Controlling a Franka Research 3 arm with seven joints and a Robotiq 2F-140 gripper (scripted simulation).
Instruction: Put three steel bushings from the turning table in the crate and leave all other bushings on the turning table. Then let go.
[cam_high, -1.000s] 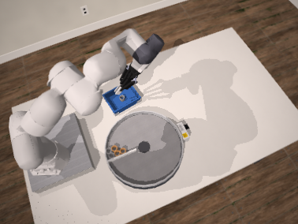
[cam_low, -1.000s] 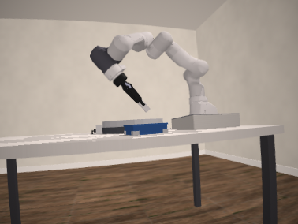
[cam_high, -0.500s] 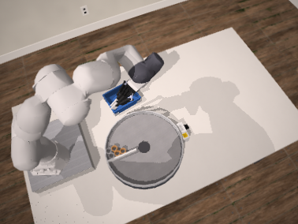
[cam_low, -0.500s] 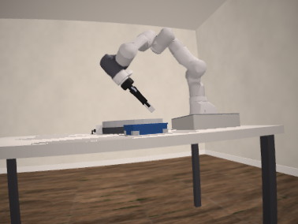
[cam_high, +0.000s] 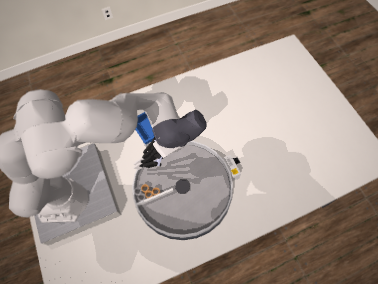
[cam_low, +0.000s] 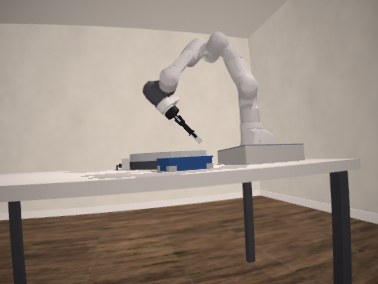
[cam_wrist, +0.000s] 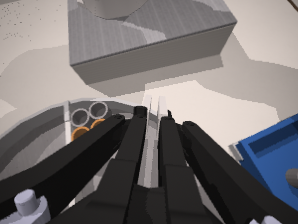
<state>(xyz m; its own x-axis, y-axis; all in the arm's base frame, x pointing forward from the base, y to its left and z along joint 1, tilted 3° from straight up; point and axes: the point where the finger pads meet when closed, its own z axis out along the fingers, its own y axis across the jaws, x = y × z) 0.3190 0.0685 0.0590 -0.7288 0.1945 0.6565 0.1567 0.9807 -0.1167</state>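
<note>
The gripper is squeezed shut on nothing. By the counter's top edge, seen from above, the arm hides some of the crate.

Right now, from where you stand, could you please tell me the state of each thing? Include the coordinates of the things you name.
Gripper (cam_high: 138, 164) (cam_low: 199, 140) (cam_wrist: 154, 105): shut, nothing held.
Crate (cam_high: 145, 128) (cam_low: 185, 164) (cam_wrist: 260, 170): upright, with a grey bushing (cam_wrist: 293, 176) inside.
Turning table (cam_high: 210, 200) (cam_low: 167, 153) (cam_wrist: 30, 116): level, whether turning I cannot tell.
Steel bushings (cam_high: 138, 191) (cam_wrist: 98, 102): on end.
Orange bushings (cam_high: 152, 192) (cam_wrist: 81, 128): on end.
</note>
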